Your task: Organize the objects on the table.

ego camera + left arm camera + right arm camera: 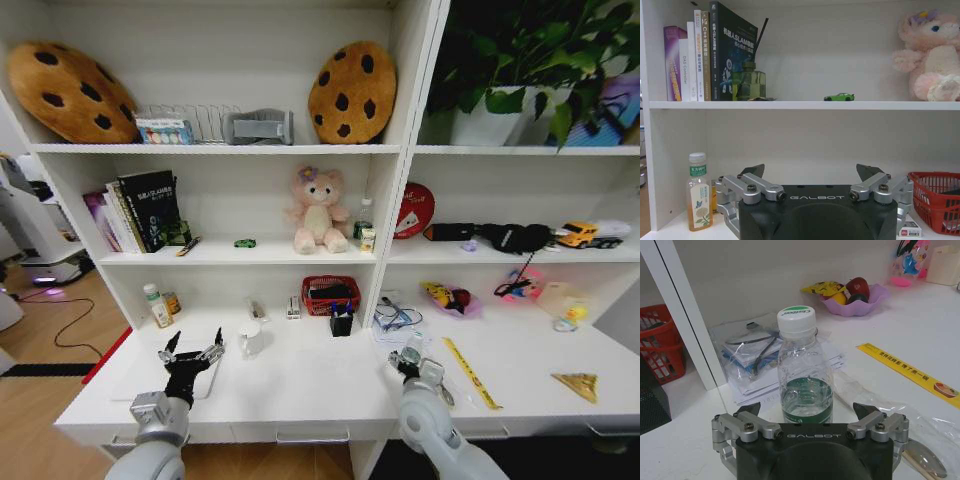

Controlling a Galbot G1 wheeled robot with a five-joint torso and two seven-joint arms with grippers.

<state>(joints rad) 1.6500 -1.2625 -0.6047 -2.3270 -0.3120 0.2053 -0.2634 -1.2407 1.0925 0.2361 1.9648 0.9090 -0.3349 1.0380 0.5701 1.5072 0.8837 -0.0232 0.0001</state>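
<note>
A clear water bottle [804, 385] with a white cap and green label stands on the white table [300, 385], right of its middle. My right gripper [807, 411] is open with one finger on each side of the bottle [412, 352], neither touching it. At the table's left end my left gripper [190, 353] hovers open and holds nothing, above a flat pale slab [135, 385]. It [811, 172] faces the shelf wall. A tiny green toy car [839, 97] and a dark pen [188, 246] lie on the shelf above. A white-capped bottle [699, 192] stands by the left wall.
A white mug [250, 338], red basket [330, 295] and black pen holder [342, 322] sit mid-table. Behind the bottle are papers with glasses [765, 352]; right of it are a yellow ruler [907, 369], a spoon [927, 462] and a purple fruit bowl [860, 297]. A shelf upright [687, 315] stands close by.
</note>
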